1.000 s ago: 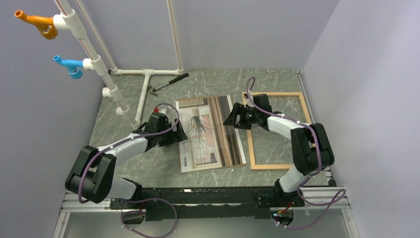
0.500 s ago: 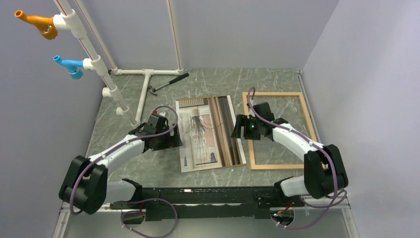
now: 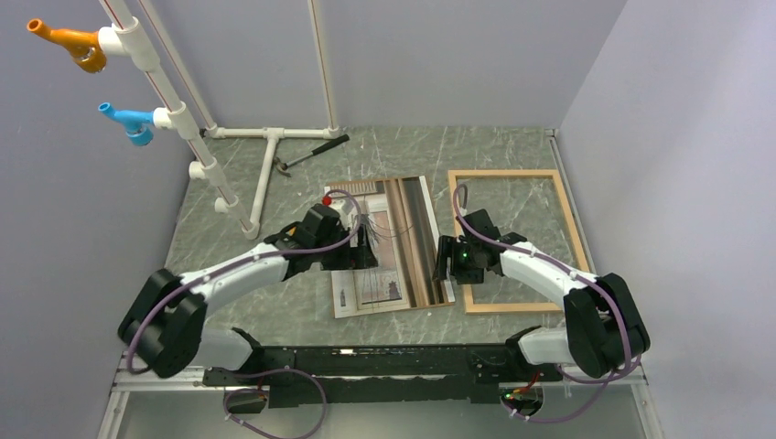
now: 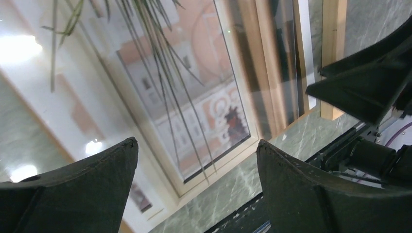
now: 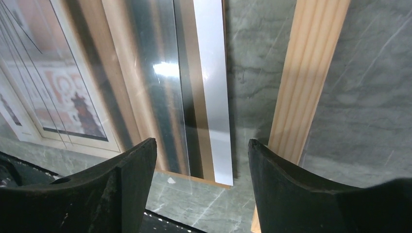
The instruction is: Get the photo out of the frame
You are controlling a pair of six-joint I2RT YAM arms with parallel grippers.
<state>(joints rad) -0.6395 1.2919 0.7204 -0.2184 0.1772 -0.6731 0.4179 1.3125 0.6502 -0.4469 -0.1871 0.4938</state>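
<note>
The photo (image 3: 389, 247) lies flat on the table, a beige-and-brown print with brown stripes and a dark wispy plant. The empty light-wood frame (image 3: 512, 240) lies apart from it, just to its right. My left gripper (image 3: 369, 251) hovers open over the photo's middle; in the left wrist view the photo (image 4: 184, 87) shows between the spread fingers (image 4: 73, 194), with nothing gripped. My right gripper (image 3: 446, 261) stands open over the photo's near right corner. In the right wrist view the gap (image 5: 201, 145) spans the photo's striped edge (image 5: 121, 73) and bare table, with the frame's rail (image 5: 306, 82) beside it.
A white pipe structure (image 3: 265, 174) stands at the back left, carrying an orange fitting (image 3: 69, 44) and a blue fitting (image 3: 128, 122). A hammer (image 3: 311, 151) lies near its base. Walls close off the left, back and right. A black rail (image 3: 366, 361) runs along the near edge.
My left gripper has moved right, from the photo's left edge to above its middle. My right gripper has drawn back toward the near edge along the photo's right side.
</note>
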